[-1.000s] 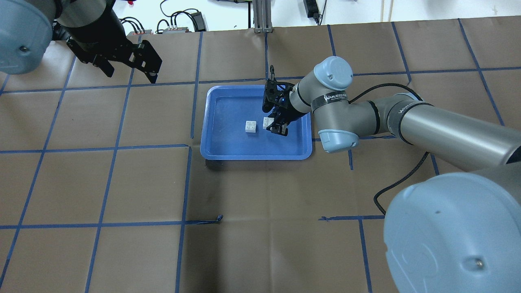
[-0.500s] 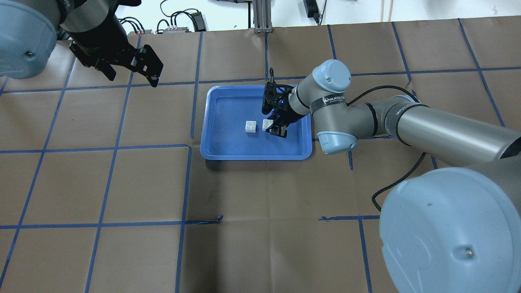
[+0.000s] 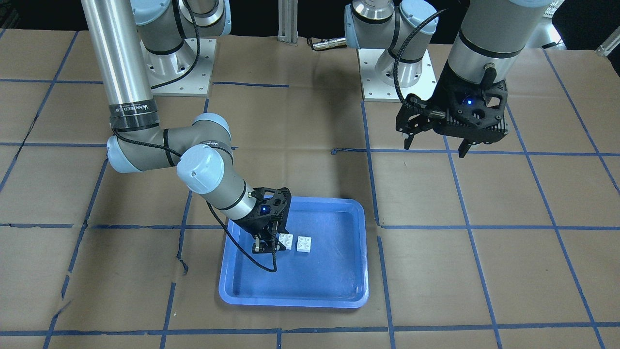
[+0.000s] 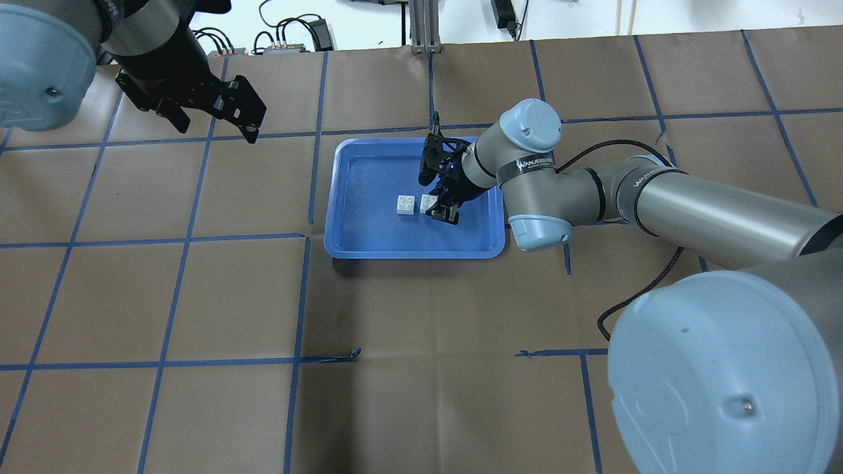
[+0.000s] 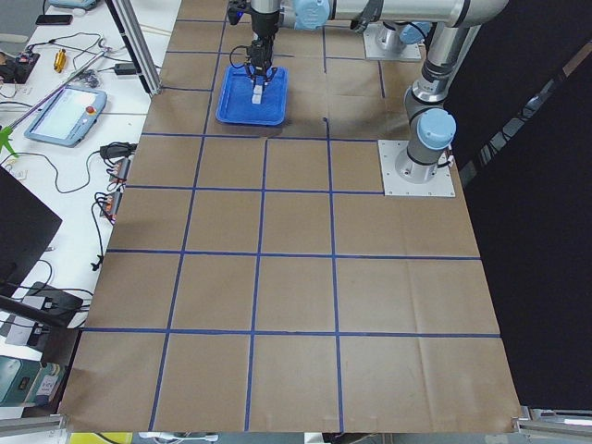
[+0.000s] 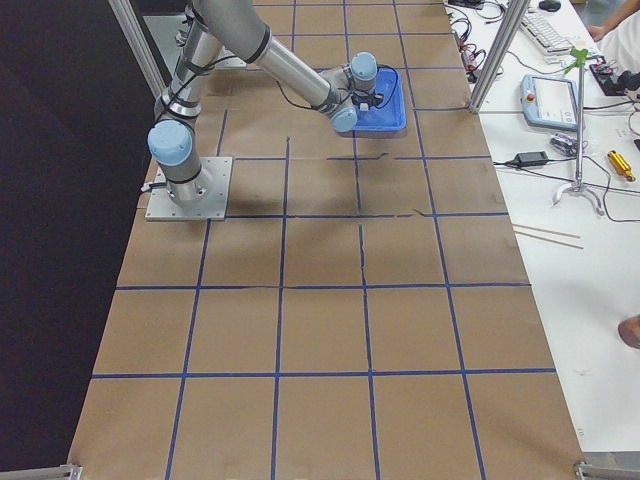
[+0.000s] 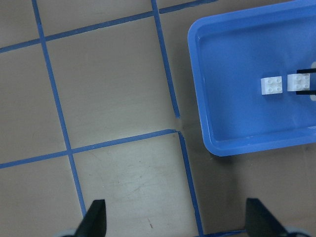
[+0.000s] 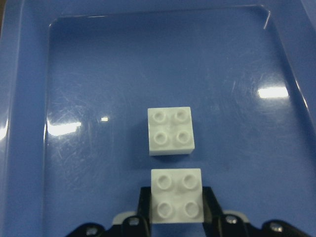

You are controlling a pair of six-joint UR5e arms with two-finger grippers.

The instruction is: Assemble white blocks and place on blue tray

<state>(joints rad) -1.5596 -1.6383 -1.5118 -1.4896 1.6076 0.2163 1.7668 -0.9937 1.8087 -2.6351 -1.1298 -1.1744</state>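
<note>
Right wrist-mounted view: right gripper (image 8: pixel 176 200) gripped first white block (image 8: pixel 176 193) by its side walls, seemingly resting on blue tray (image 8: pixel 29 148); second white block (image 8: pixel 170 131) sat just beside. Judged light, rigid, slick. Left gripper (image 3: pixel 434 148) stood released.

Bright, even room light falls from above. In the right wrist view you see two white glare patches on the floor of the large shallow blue plastic tray (image 8: pixel 29 74), one to each side, with fine scuffs lit around them. The farther white four-stud plastic brick (image 8: pixel 170 131) and the nearer white four-stud plastic brick (image 8: pixel 177 195) are sharp; the right gripper (image 8: pixel 177 205) at the frame's bottom edge is soft. Overhead, the tray casts a faint shadow on the brown paper table cover (image 4: pixel 395 316) along its near rim, and the white side-table strip at the top is washed out. The left wrist view is mildly blurred, and the left gripper (image 7: pixel 177 217) shows as dark, unfocused tips. Each side view has a black, unlit area.
</note>
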